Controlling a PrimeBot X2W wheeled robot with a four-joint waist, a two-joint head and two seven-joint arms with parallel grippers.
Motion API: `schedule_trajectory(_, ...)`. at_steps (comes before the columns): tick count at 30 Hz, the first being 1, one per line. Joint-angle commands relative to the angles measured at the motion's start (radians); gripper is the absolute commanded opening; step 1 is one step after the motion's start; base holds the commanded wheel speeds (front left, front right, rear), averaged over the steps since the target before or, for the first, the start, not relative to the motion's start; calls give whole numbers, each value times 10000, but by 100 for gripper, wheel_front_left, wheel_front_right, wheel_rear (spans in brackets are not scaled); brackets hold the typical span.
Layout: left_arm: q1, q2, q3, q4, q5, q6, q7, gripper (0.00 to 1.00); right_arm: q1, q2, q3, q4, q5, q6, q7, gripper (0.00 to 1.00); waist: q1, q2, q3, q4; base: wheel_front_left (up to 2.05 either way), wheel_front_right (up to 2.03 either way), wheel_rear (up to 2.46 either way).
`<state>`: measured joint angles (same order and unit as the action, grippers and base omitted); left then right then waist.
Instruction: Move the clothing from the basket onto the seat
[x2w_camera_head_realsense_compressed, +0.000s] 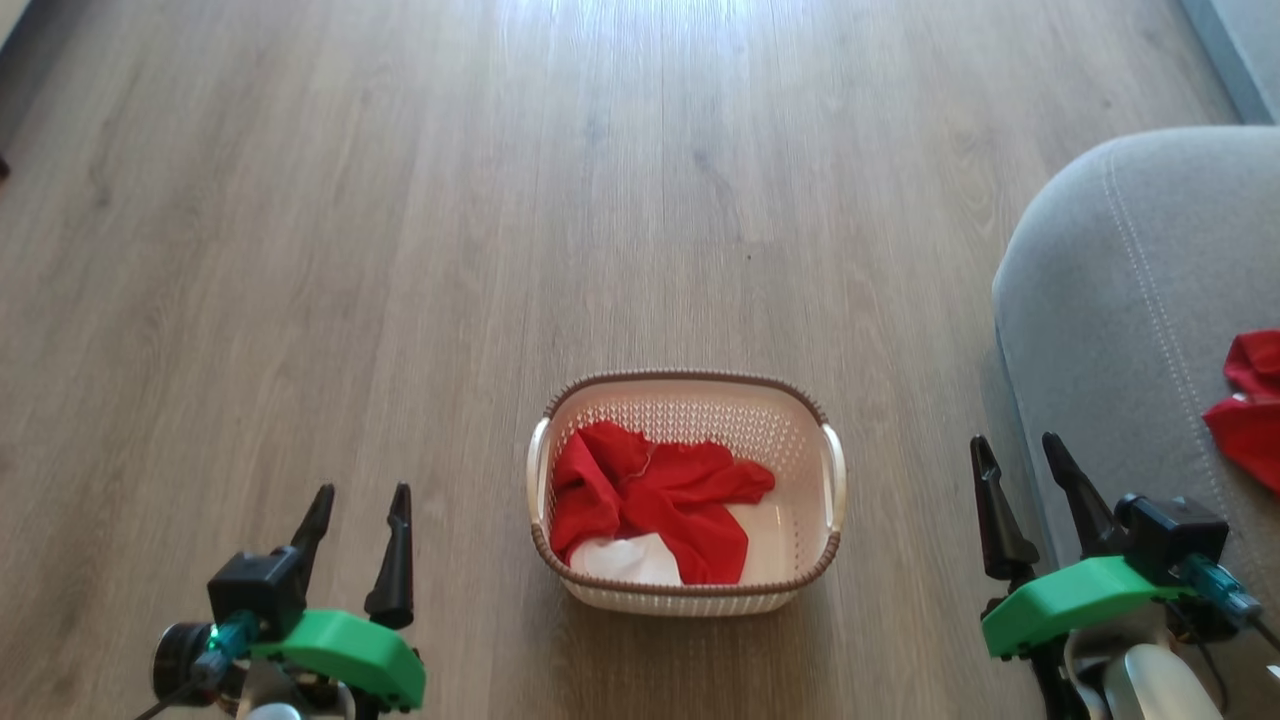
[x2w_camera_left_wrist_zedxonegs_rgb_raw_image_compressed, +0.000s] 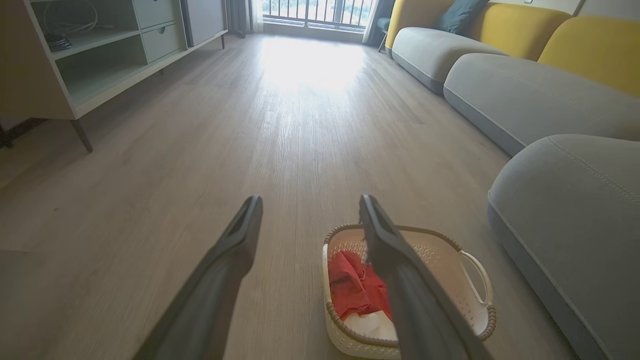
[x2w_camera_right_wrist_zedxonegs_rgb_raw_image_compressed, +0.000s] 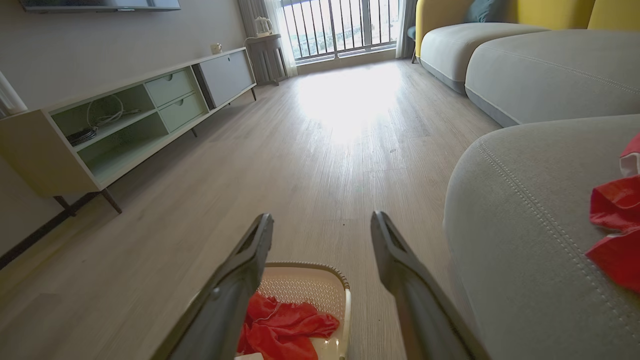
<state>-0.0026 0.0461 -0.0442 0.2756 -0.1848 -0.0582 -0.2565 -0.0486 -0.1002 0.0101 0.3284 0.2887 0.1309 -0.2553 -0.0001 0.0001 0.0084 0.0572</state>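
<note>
Red clothing (x2w_camera_head_realsense_compressed: 650, 500) is seen crumpled in the basket (x2w_camera_head_realsense_compressed: 690, 382) on the floor (x2w_camera_head_realsense_compressed: 500, 250) (a second red piece (x2w_camera_head_realsense_compressed: 1250, 420) lies on the seat (x2w_camera_head_realsense_compressed: 1120, 300)). The left end effector (x2w_camera_head_realsense_compressed: 362, 490) and right end effector (x2w_camera_head_realsense_compressed: 1012, 440) are held wide open, empty.

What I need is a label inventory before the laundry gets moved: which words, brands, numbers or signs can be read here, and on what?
None: no word, brand, number or sign can be read.
basket: no label shows on its wall, rim or bare floor.
clothing: plain red and white, no print seen.
seat: plain grey, stitching only.
</note>
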Motion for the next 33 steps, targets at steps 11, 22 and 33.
schedule_trajectory(11, -980, 41, -198, -473, -455, 306, -53, 100, -1248, 86, 250, -647, -96, -2, -65, 100, 1, -1, 1762, -287, 0, 0, 0)
schedule_trajectory(22, -2601, 41, -1053, -95, -417, 376, -53, 100, -2592, 48, 444, -1217, -51, -2, -65, 100, 1, -1, 4153, -771, 0, 0, 0)
schedule_trajectory(33, -4754, 41, -1621, 1485, 496, 22, -53, 100, -3738, 171, 848, -1501, 8, -2, -65, 100, 1, -1, 6394, -1691, 0, 0, 0)
